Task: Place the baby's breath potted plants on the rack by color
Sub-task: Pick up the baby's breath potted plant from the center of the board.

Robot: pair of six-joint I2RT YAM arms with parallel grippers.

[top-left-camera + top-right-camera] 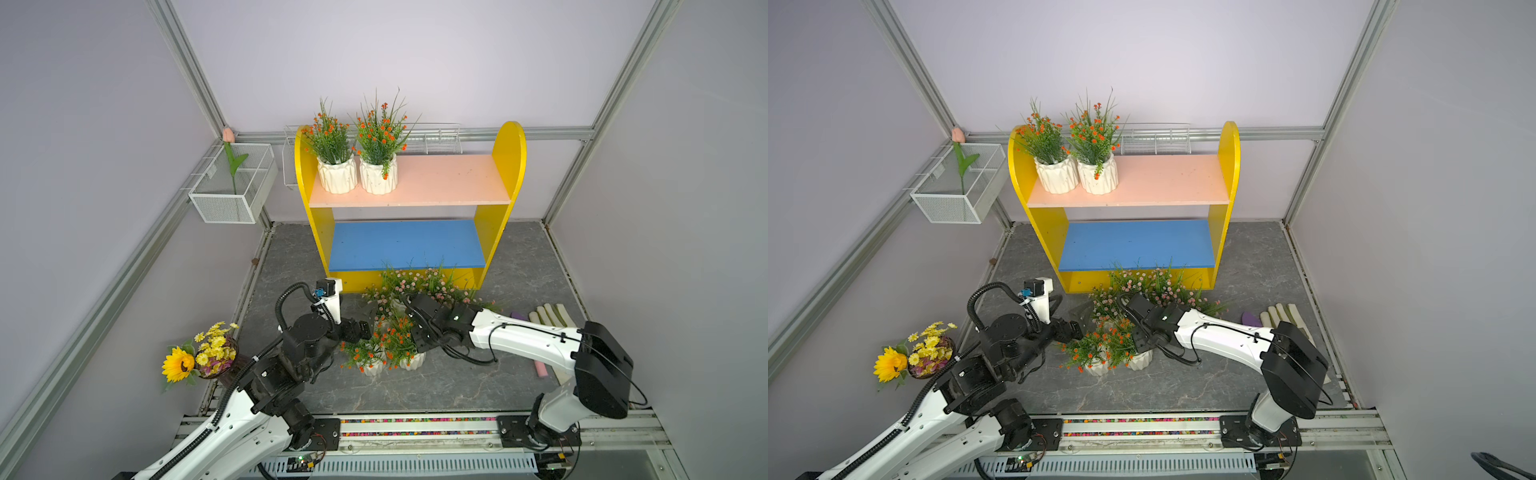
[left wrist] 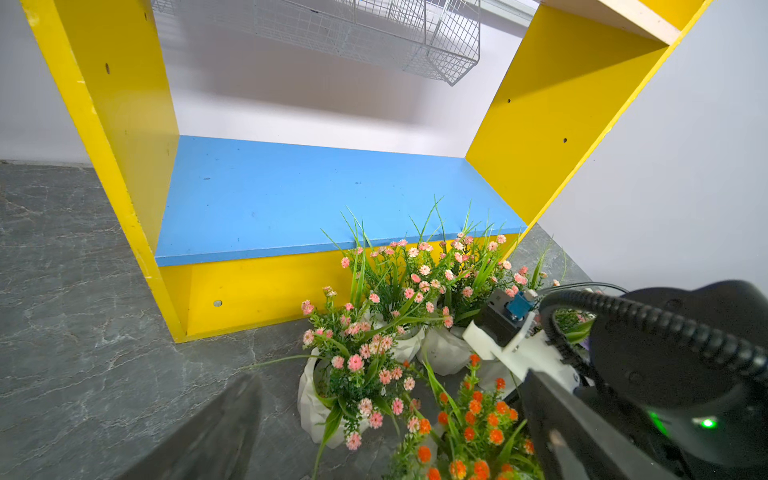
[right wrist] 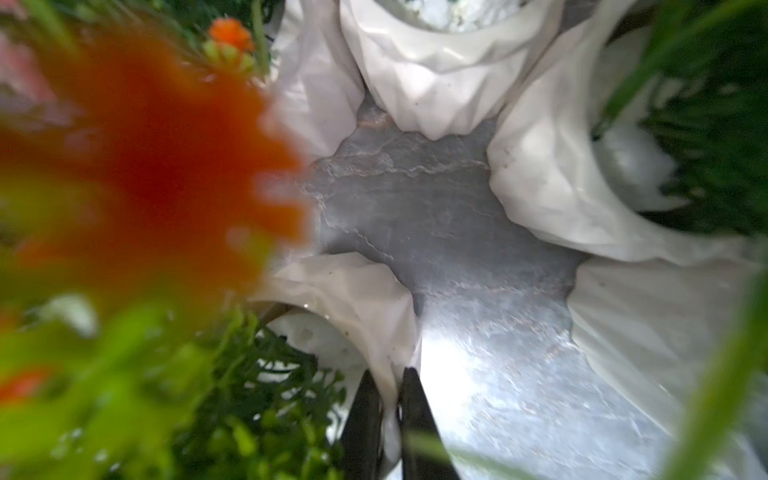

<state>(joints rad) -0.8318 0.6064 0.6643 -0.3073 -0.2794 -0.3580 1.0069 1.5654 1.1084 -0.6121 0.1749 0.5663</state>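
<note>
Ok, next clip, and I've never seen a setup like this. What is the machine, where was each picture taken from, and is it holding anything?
These are two robot arms with two-finger grippers, on a grey marbled table. Two pictures look down from one overhead stereo camera; the other two come from a camera on each wrist. The yellow rack holds two orange-bloom pots on its pink upper board; its blue lower board is bare. In front stand pink-bloom pots and two more orange-bloom pots. The right gripper is shut on the white rim of one orange-bloom pot; the left gripper is open nearby, holding nothing.
</note>
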